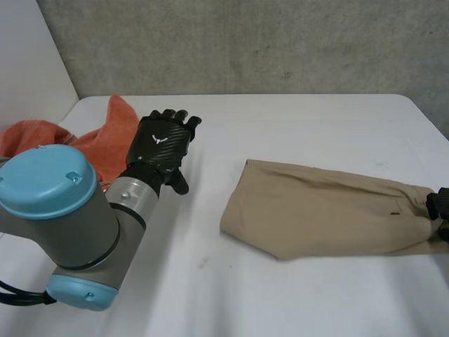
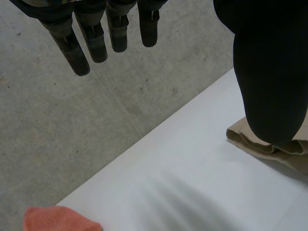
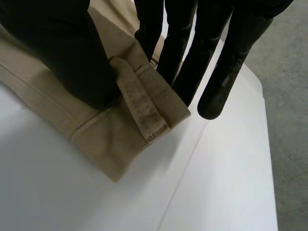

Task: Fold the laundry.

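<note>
A folded tan garment (image 1: 316,207) lies flat on the white table (image 1: 295,295), right of the middle. My right hand (image 1: 440,207) is at its right end, at the table's right edge. In the right wrist view the thumb presses down on the tan garment (image 3: 115,139) while the fingers (image 3: 211,57) stand behind its thick stitched hem, so my right hand (image 3: 62,53) pinches that end. My left hand (image 1: 163,144) hovers over the table's left part with its fingers (image 2: 96,38) straight and nothing in it, well left of the garment (image 2: 243,138).
A crumpled orange cloth (image 1: 105,137) lies at the table's far left, beside my left arm; a corner of the orange cloth (image 2: 57,219) shows below my left hand. Grey floor shows behind the table. Bare table lies between the two cloths and along the front.
</note>
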Robot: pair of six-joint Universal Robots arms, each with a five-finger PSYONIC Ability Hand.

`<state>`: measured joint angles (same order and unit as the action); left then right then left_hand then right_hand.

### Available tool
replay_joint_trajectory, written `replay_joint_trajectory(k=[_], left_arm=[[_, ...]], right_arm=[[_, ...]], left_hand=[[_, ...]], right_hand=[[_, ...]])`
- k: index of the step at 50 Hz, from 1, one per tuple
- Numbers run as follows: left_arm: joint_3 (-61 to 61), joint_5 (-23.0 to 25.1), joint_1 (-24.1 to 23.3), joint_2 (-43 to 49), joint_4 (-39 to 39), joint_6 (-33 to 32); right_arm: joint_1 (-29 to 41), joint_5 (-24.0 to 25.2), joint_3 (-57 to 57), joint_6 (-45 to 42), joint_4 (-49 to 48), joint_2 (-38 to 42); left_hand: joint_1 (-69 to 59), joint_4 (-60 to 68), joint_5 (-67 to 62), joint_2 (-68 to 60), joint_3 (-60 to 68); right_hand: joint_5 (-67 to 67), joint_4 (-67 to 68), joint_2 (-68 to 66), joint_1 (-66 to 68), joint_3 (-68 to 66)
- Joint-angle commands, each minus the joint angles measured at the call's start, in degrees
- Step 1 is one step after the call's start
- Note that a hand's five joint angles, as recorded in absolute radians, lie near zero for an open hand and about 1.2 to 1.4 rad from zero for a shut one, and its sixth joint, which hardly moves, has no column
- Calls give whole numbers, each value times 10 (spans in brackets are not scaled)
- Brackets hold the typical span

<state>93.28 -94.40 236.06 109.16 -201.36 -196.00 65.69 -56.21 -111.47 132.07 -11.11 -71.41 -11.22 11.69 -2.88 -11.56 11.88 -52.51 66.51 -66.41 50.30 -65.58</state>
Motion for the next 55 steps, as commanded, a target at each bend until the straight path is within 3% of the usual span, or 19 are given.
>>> replay_joint_trajectory(k=[1, 7, 12, 18, 23, 30, 31, 32, 33, 34, 36, 40, 45, 49, 55], left_arm=[[6, -1, 0, -4, 0, 0], [16, 0, 4, -13, 1, 0], [27, 1, 9, -30, 0, 0], [32, -1, 13, -36, 0, 0], [32, -3, 13, -38, 0, 0], [23, -4, 19, -38, -1, 0], [21, -4, 19, -37, -1, 0], [20, -4, 19, -37, -1, -1], [17, -3, 19, -37, -2, -1], [10, -4, 19, -36, -2, -1], [1, -4, 19, -32, -2, 0], [-29, -3, 17, -29, -2, 4], [-99, -2, 4, 12, 2, 26], [-154, 4, -21, 53, 8, 52], [-209, 43, -62, 124, 44, 88]], right_arm=[[0, -15, 11, -7, -3, -7], [16, -48, 34, -30, 1, -43], [139, -82, 77, -51, 21, -109], [289, -88, 124, -59, 29, -106], [445, -87, 163, -91, 31, -47], [578, -84, 198, -109, 30, 49], [583, -87, 206, -107, 31, 58], [585, -88, 211, -103, 33, 65], [584, -88, 214, -100, 36, 71], [585, -87, 218, -90, 38, 72], [587, -88, 222, -71, 36, 68], [571, -94, 237, 32, 37, 46], [499, -119, 246, 250, 45, -24], [453, -145, 245, 352, 84, -51], [414, -154, 241, 354, 138, -40]], left_hand=[[12, -17, 29, 16, -19], [12, -17, 29, 16, -19], [12, -17, 29, 16, -19], [12, -17, 29, 16, -19], [12, -17, 29, 16, -19], [12, -17, 29, 16, -19], [12, -17, 29, 16, -19], [12, -17, 29, 16, -19], [12, -17, 29, 16, -19], [12, -17, 29, 16, -19], [12, -17, 29, 16, -19], [12, -17, 29, 16, -19], [12, -16, 28, 15, -18], [8, -13, 25, 12, -15], [-2, -3, 15, 2, -5]], right_hand=[[-175, 135, -136, 297, -144], [-175, 135, -136, 297, -144], [-175, 135, -136, 297, -144], [-175, 135, -136, 297, -144], [-175, 135, -136, 297, -144], [-175, 135, -136, 297, -144], [-175, 135, -136, 297, -144], [-84, 44, -45, 206, -53], [37, -77, 76, 85, 68], [296, -336, 335, -174, 327], [511, -551, 550, -389, 542], [525, -565, 564, -403, 556], [525, -565, 564, -403, 556], [525, -565, 564, -403, 556], [525, -565, 564, -403, 556]])
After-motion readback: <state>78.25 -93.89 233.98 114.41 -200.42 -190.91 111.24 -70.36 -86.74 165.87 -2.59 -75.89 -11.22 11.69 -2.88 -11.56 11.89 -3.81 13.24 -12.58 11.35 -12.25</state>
